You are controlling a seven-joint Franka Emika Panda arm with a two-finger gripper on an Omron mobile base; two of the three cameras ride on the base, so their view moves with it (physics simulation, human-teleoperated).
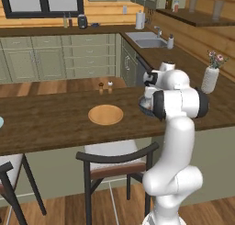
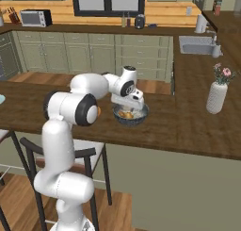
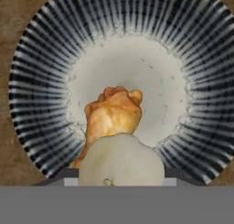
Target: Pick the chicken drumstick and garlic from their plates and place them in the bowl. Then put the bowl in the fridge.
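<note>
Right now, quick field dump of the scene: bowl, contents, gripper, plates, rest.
bowl: bowl sits on the wooden counter, directly under the hand
bowl contents: chicken drumstick lies on the pale inside
garlic: garlic between the finger tips, above the bowl and partly over the drumstick
gripper: gripper shut on the garlic, not yet released
plates: tan plate bare on the counter; edge of the pale blue plate at the left border
nearby: white vase with flowers, standing apart from the bowl
fridge step: not started
</note>
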